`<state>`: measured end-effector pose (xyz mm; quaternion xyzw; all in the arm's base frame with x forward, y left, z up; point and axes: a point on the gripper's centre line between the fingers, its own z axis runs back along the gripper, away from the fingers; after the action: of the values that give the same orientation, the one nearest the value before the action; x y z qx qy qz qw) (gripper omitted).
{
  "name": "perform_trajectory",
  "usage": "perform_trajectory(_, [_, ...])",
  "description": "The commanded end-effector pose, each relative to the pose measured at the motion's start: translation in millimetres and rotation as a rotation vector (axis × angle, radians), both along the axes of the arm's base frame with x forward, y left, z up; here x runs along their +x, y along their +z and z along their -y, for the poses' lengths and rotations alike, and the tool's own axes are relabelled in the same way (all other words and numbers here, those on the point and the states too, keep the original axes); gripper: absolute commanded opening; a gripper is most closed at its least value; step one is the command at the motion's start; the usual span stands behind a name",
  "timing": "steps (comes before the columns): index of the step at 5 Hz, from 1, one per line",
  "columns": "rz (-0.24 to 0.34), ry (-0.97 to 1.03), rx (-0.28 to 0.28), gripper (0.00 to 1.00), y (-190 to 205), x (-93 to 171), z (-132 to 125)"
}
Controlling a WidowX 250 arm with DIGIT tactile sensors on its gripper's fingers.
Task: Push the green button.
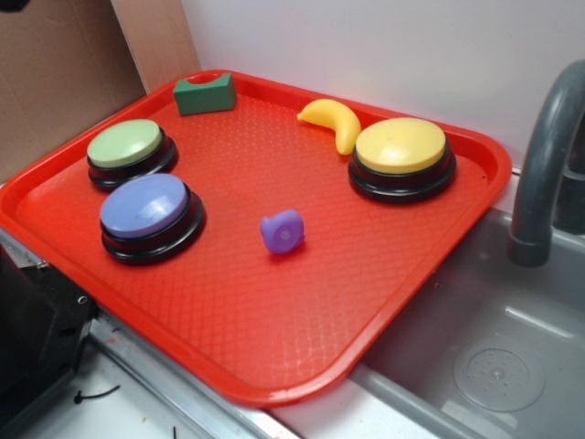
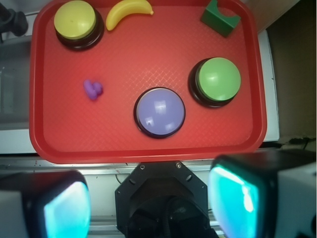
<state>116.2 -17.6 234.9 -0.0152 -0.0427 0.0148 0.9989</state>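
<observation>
In the exterior view the pincer is out of frame, only a dark piece of the robot is cut off at the lower left edge, and the grey faucet (image 1: 548,174) over the sink (image 1: 494,366) is cropped at the right. In the wrist view the pincer (image 2: 148,206) appears as two blurred fingers (image 2: 67,210) glowing teal, spread wide apart at the bottom edge, empty and touching nothing, short of the red tray (image 2: 148,151). The green button (image 2: 218,79) sits on the tray between the lavender button (image 2: 159,111) and the dark green block (image 2: 220,17), well apart from the yellow button (image 2: 75,19), banana (image 2: 128,11) and small purple toy (image 2: 92,89).
</observation>
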Motion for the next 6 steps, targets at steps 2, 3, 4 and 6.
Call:
perform_trajectory(2, [-0.028,0.227,0.040,1.00,-29,26,-44])
perform_trajectory(3, [-0.046,0.362,0.029,1.00,-45,48,-74])
perform_trajectory(4, [-0.023,0.523,0.046,1.00,-72,66,-95])
perform_trajectory(6, [0.014,0.588,0.056,1.00,-115,73,-107])
